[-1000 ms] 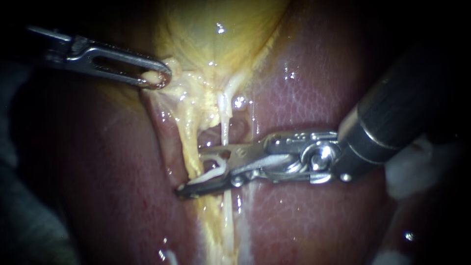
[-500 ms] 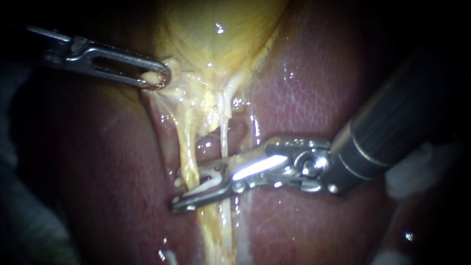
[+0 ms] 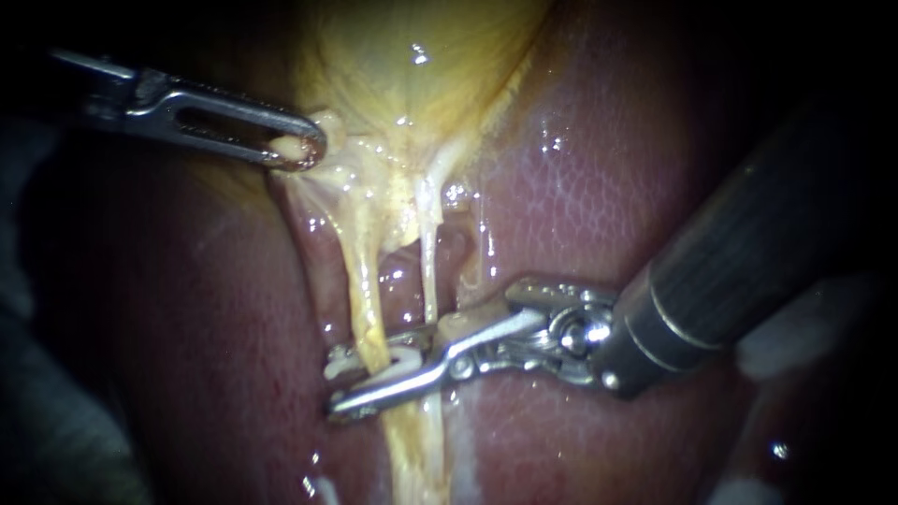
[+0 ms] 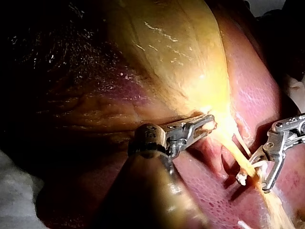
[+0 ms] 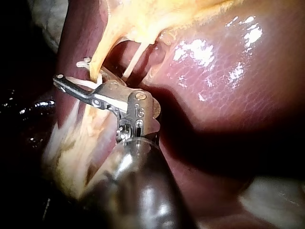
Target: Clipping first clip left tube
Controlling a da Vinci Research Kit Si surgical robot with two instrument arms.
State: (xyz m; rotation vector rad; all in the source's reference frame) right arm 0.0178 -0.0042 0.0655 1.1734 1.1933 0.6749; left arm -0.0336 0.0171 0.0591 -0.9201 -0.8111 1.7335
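straddling the left tube [image 3: 367, 290] low on its run, the right instrument [image 3: 335, 383] comes in across the endoscope view with a white clip [image 3: 398, 360] held between its narrow jaws; the jaws stand clearly open, both bearing on the clip, which wraps the tube; the left instrument [image 3: 299, 150], jaws closed on a pale fold of the gallbladder [image 3: 412, 56], holds the strands taut; the thin right tube [image 3: 428, 271] runs just beside, crossing behind the jaws.

left wrist view: the clip [image 4: 245, 174] sits on the tube [image 4: 232, 151] well ahead of the left instrument's clamped jaws; the two tips are well apart.

right wrist view: one clip end [image 5: 84, 62] pokes out beyond the tube [image 5: 97, 67], suggesting the strand is fully spanned.

placement looks done; the clip has not latched yet; the final squeeze, release and withdrawal appear to remain; the liver [image 3: 580, 215] lies close under the lower jaw, so the freest way out seems back along the shaft.
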